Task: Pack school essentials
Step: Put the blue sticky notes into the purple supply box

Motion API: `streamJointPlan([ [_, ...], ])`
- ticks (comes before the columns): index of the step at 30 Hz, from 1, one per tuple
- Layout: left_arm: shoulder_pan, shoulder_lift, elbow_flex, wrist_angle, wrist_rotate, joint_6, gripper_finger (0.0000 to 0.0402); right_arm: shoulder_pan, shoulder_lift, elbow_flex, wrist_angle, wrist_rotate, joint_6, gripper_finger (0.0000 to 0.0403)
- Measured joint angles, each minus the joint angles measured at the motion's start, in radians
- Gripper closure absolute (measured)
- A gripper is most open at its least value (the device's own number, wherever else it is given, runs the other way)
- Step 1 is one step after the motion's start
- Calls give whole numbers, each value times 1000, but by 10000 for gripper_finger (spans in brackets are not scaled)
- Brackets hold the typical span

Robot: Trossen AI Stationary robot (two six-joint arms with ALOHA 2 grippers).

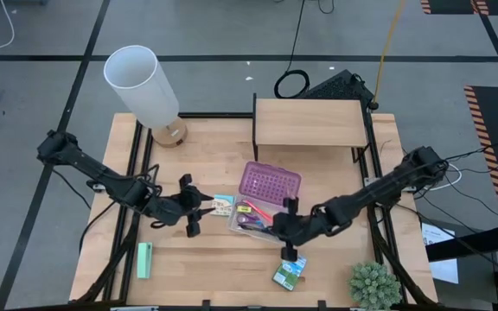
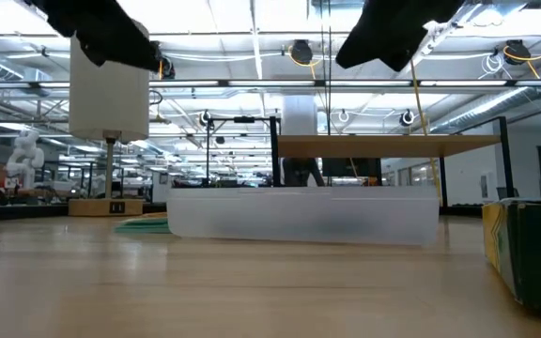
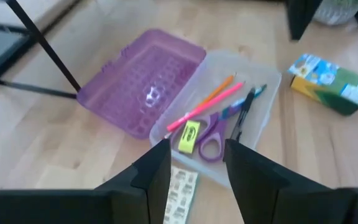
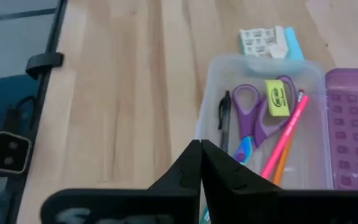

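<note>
While the clear plastic case (image 1: 256, 216) lies open on the wooden table (image 1: 206, 268) with its purple studded lid (image 1: 270, 183) folded back, most of the packing looks done to me. Inside the tray I can see the purple-handled scissors (image 4: 252, 118), a pink-red pencil (image 4: 284, 140) with an orange pencil (image 3: 219, 92) alongside it, a black pen (image 4: 225, 121) and a small yellow block with dark print (image 4: 277, 98).

Two things are left outside, as far as I can tell. The green-yellow crayon box (image 1: 290, 272) lies on the table beside the right gripper (image 1: 290, 251), on the side away from the case. The small colourful square pack (image 1: 223, 205) lies flat just ahead of the left gripper (image 1: 192, 226), between it and the case wall.

That left gripper hangs above the table with its fingers (image 3: 157, 171) spread apart and nothing between them; in its own wrist view the printed pack shows in the gap, not yet touched. The right gripper (image 4: 200, 163) is pressed together and empty, poised at the near edge of the tray, over the end by the pen and scissors.

A mint-green rectangular block (image 1: 144, 260) sits well behind the left gripper, near the table's edge.
</note>
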Motion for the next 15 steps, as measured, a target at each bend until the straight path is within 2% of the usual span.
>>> streamJointPlan([
  [4, 9, 68, -6, -4, 19, 0, 224, 18, -1, -25, 25, 29, -37, 403],
  [7, 4, 177, -6, -7, 69, 40, 197, 20, 0, -44, 20, 48, -49, 403],
  [11, -5, 311, -7, -8, 65, 59, 163, 20, -1, -70, 21, 48, -50, 403],
  [15, -5, 420, -7, -25, 66, 81, 152, 20, -1, -98, 24, 23, -51, 403],
])
